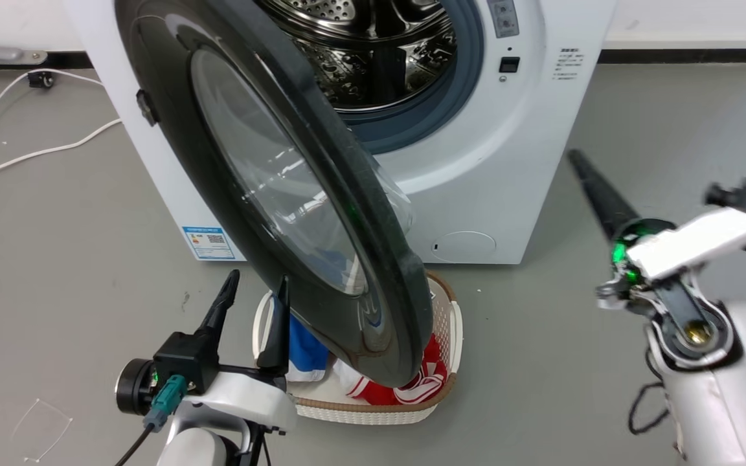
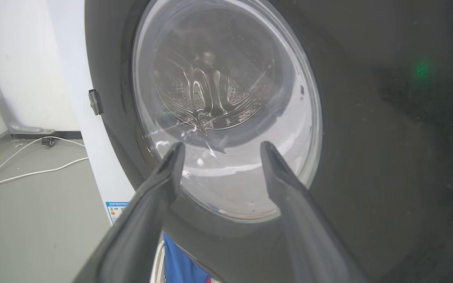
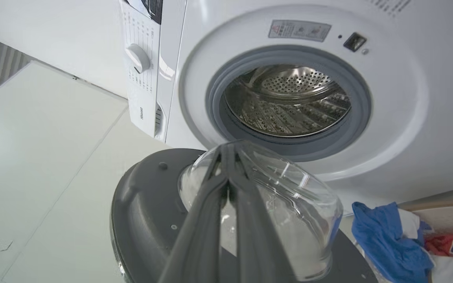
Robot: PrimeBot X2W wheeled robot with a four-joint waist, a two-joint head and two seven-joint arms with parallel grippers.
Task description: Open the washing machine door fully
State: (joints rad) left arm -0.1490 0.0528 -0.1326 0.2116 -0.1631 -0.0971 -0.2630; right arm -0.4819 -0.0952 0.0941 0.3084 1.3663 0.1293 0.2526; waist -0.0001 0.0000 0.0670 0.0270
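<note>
Left pincer point(image 1: 255, 303): spread wide and empty, low at my left in the head view, aimed up at the outer face of the door. On its wrist camera I see both fingers point(image 2: 159, 184) framing the clear window. I cannot tell whether either tip touches the glossy surface.
Right pincer point(image 1: 581, 167): out to my right, well apart from the door. On its wrist camera the fingers point(image 3: 203, 220) lie pressed together with nothing between them, looking over the door's inner side toward the drum.
Washing machine door point(image 1: 373, 213): swung out from the left side of the opening, standing at a slant to the head camera. Its lower edge hangs over the basket.
Glass bowl point(image 3: 301, 208): bulges from the grey inner side of the door, facing the machine.
Washing machine point(image 1: 496, 162): white, on the grey floor point(image 1: 56, 291), mouth uncovered. I see the grey gasket point(image 1: 457, 110) ringing the perforated steel drum point(image 1: 373, 65).
Label sticker point(image 1: 208, 243): blue, low on the front at the left, just beside the door's outer face.
Round cover point(image 1: 463, 247): low on the front, right of the door's lower edge.
Laundry basket point(image 1: 373, 412): on the floor just before the machine, holding red-and-white and blue clothes point(image 1: 412, 382).
Cable point(image 1: 36, 154): white, lying on the floor left of the machine.
</note>
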